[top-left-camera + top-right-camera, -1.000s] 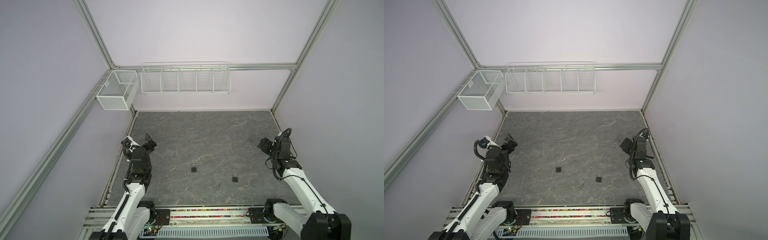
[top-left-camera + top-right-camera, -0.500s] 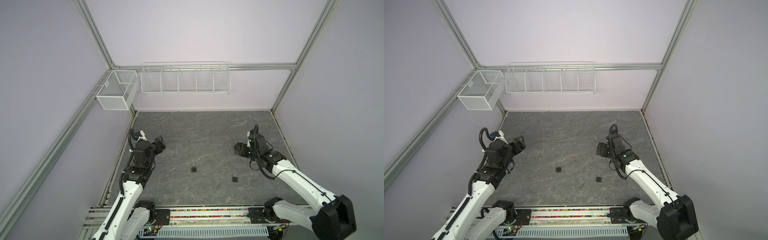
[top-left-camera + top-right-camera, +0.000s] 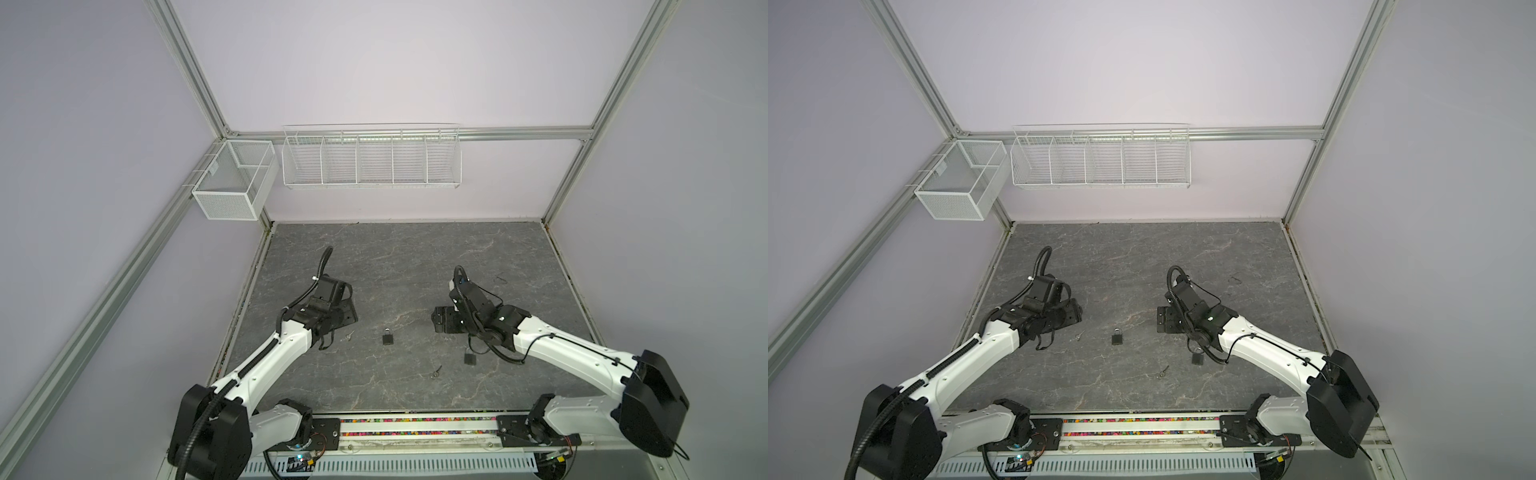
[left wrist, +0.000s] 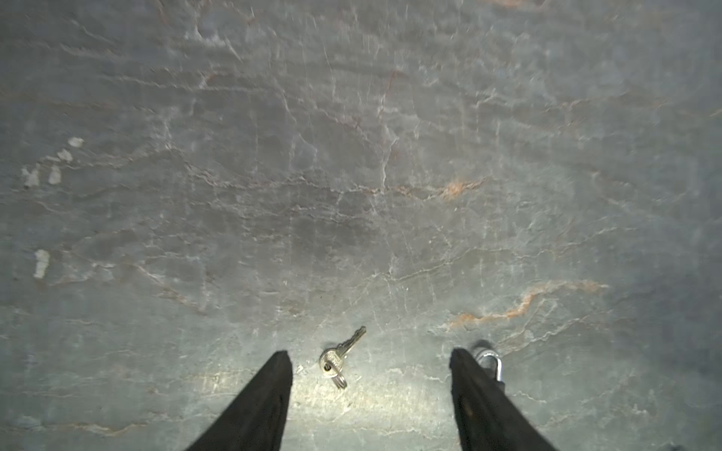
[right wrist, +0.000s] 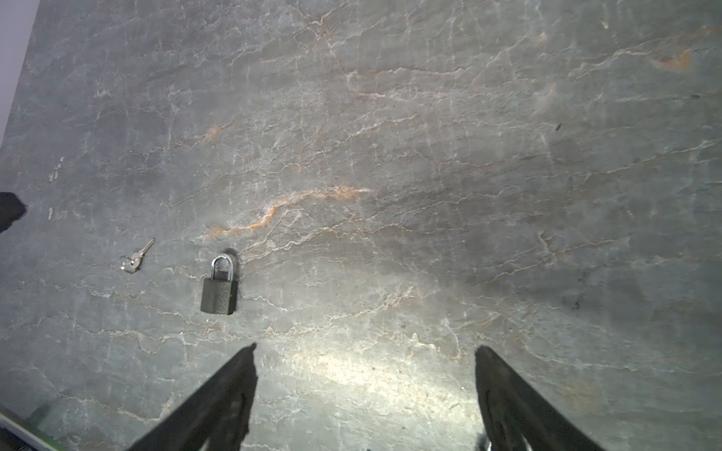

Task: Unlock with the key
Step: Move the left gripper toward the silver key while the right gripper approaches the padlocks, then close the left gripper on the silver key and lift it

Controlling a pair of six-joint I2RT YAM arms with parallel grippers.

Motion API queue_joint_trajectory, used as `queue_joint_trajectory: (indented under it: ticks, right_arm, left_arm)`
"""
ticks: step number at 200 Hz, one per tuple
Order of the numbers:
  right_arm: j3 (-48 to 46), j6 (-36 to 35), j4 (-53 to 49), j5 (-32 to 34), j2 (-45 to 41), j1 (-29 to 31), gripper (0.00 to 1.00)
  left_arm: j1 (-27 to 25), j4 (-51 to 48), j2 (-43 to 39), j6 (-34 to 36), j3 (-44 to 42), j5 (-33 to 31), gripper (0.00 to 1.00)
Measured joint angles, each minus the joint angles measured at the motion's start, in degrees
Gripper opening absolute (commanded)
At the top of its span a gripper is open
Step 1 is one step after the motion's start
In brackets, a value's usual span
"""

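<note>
Just left of the middle padlock (image 3: 388, 337), the key (image 4: 336, 361) lies flat on the bench (image 3: 415, 266). My left pincer (image 4: 369, 353) hangs over it, jaws apart and straddling it, gripping nothing. My right pincer (image 5: 365, 346) hovers on that padlock's other side, spread wide and empty. I'd say the job has barely begun: key not lifted, shackle apparently closed, lock unheld. A second padlock (image 3: 470, 357) and second key (image 3: 436, 372) lie nearer the arm bases. I can read no brand or writing anywhere.

The dark grey, pale-veined tabletop (image 3: 415, 257) is enclosed by plain lavender walls (image 3: 395, 62) framed in aluminium rails (image 3: 519, 134); a white wire rack (image 3: 371, 183) and mesh basket (image 3: 224, 205) are mounted there.
</note>
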Motion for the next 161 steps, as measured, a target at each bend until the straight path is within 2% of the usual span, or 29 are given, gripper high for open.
queue_joint_trajectory:
  ticks: [52,117,161]
  right_arm:
    - [0.31,1.64,1.11,0.44,2.25,3.37,0.89]
    - [2.16,2.19,2.23,1.27,3.54,3.82,0.89]
    - [2.56,2.21,2.19,1.68,4.31,3.82,0.89]
  left_arm:
    - [-6.05,-3.08,10.23,-0.79,1.84,-2.14,0.57]
    - [-7.85,-2.49,11.87,-3.50,-0.42,-6.43,0.47]
    - [-7.87,-1.20,13.44,-4.44,-2.25,-8.13,0.36]
